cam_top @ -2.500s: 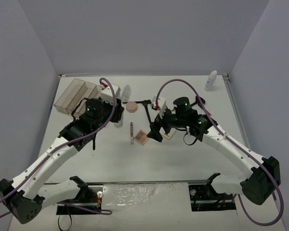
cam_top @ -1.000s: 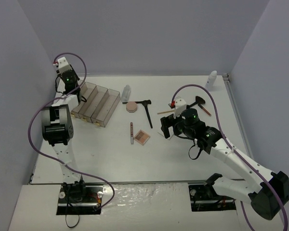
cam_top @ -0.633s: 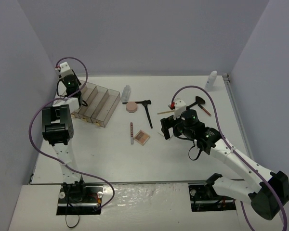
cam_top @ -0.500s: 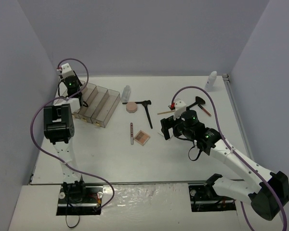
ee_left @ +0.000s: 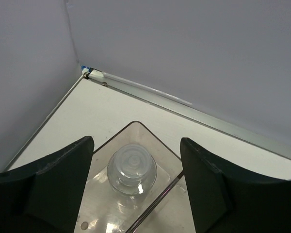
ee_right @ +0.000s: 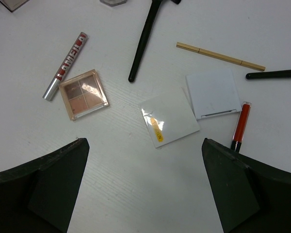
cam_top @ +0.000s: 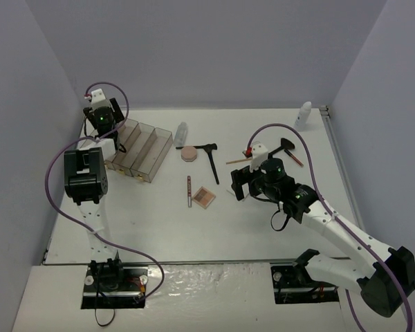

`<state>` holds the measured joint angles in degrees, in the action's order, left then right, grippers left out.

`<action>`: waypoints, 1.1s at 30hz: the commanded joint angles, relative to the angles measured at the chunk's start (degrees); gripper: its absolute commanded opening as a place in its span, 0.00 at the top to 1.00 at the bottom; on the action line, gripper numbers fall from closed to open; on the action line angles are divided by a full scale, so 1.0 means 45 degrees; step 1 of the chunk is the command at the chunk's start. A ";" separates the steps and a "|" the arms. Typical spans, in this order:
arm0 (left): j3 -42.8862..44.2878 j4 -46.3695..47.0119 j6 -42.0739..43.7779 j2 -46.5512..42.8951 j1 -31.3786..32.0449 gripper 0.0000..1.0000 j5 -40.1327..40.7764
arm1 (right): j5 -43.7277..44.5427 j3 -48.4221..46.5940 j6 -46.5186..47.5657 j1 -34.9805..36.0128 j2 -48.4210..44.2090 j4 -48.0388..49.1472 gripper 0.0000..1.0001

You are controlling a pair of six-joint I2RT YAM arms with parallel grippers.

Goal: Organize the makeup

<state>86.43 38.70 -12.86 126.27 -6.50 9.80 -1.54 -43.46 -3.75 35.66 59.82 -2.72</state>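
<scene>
The clear organizer tray (cam_top: pixel 156 153) sits at the far left of the table, its four compartments side by side. The left gripper (ee_left: pixel 137 145) hangs over the tray's leftmost end compartment with its fingers apart. A clear round bottle (ee_left: pixel 132 169) stands upright in that compartment below them, touching neither finger.

The rest of the makeup lies to the right of the tray. A second clear bottle (cam_top: pixel 181 131) lies just beside the tray's right end. A little farther right are a round pink compact (cam_top: pixel 188 153) and a black brush (cam_top: pixel 211 163). Right of the tray and nearer the arm bases lie a slim tube with a silver cap (ee_right: pixel 65 62) and a square pink-brown palette (ee_right: pixel 83 94), close together but not touching.

The right gripper (ee_right: pixel 144 145) hovers well to the right of the tray with its jaws spread wide and holds nothing. Under it lies a white square pad with a yellow sticker (ee_right: pixel 169 116), and a plain white pad (ee_right: pixel 213 92) lies by that one's corner. Farther from the tray are a red tube (ee_right: pixel 241 125), a thin tan pencil (ee_right: pixel 220 56) and another black brush (cam_top: pixel 288 147). A white bottle (cam_top: pixel 303 115) stands upright at the far right corner of the table, farthest from the tray.
</scene>
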 commanded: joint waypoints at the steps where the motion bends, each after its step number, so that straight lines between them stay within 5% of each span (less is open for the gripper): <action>1: 0.0258 -0.0565 -0.0041 -0.2202 0.0013 0.25 -0.0258 | -0.0298 0.0048 -0.0281 -0.0034 -0.0759 0.0839 0.00; 9: 0.1309 -0.6694 -0.0005 -0.5649 0.1123 0.23 -0.0895 | -0.0552 0.0195 -0.0670 -0.0032 -0.2087 0.0644 0.00; 14: 0.2260 -1.0715 0.0400 -0.6277 0.3125 0.25 -0.1086 | -0.0824 0.0534 -0.1104 -0.0014 -0.2979 0.0069 0.00; 26: 1.1210 -1.9391 0.0855 -0.0107 0.5862 0.36 -0.1689 | -0.0901 0.0961 -0.1622 -0.0009 -0.3726 -0.0202 0.00; 33: 1.3464 -1.9360 0.0644 0.2384 0.5887 0.45 -0.1783 | -0.0890 0.1114 -0.1755 -0.0014 -0.3368 -0.0116 0.00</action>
<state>142.70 -46.15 -9.79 138.20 20.53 1.89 -5.06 -38.87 -10.76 35.66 43.30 -5.89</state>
